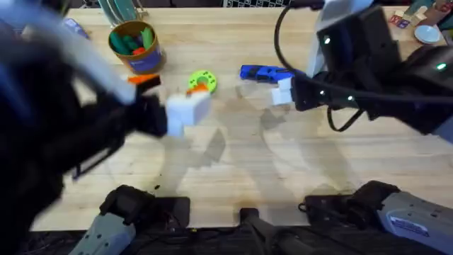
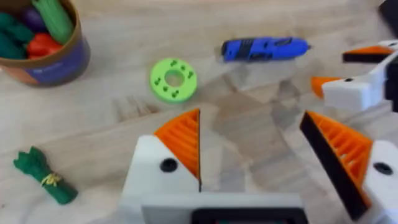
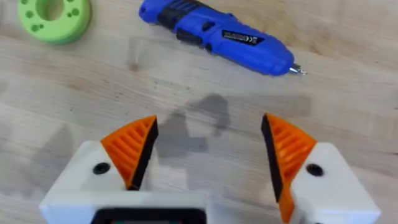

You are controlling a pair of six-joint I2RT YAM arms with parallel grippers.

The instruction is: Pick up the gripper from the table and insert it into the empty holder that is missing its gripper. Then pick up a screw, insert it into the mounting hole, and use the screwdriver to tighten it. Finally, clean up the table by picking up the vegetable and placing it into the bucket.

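Observation:
My left gripper [image 2: 261,149] hangs open above the table [image 1: 233,177], and both of its orange ribbed pads are in place. Off to its side lies the dark green vegetable [image 2: 43,180]. The bucket [image 1: 136,46] [image 2: 40,43] stands at the back left with toy vegetables in it. The blue screwdriver [image 1: 265,73] [image 3: 217,37] lies flat on the table at the back centre. My right gripper [image 3: 208,149] [image 1: 281,92] is open beside it and holds nothing. In the left wrist view the right gripper [image 2: 351,71] is seen farther off. The orange pads, their white holders and the dark screws are in view.
A lime-green disc with holes [image 1: 202,81] [image 2: 174,79] [image 3: 53,15] lies between the bucket and the screwdriver. My left arm looms large and blurred over the left side of the table. Small items sit at the back right corner [image 1: 425,32].

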